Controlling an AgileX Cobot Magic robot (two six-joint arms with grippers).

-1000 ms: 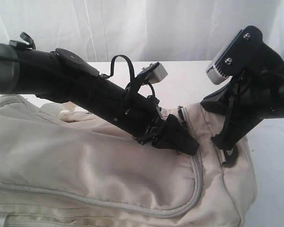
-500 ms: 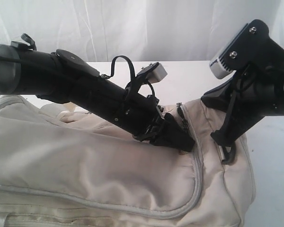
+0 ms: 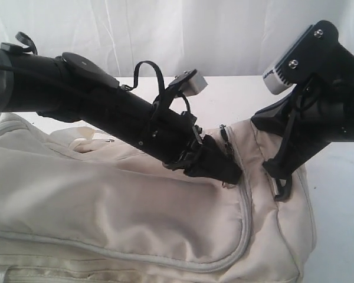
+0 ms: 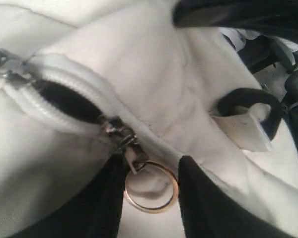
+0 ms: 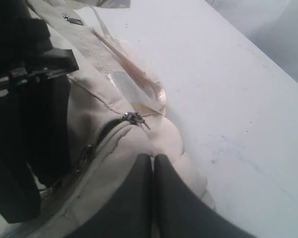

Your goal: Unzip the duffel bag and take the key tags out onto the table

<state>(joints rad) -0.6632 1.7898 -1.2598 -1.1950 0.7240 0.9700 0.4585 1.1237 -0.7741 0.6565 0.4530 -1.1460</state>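
Partly unzipped duffel bag on worktop.
Bag fills the near foreground. At its top right, left pincer clamps the gold pull ring of the zipper slider, dark opening behind it. Right pincer closed, tips on the bag's right end, white worktop beyond.
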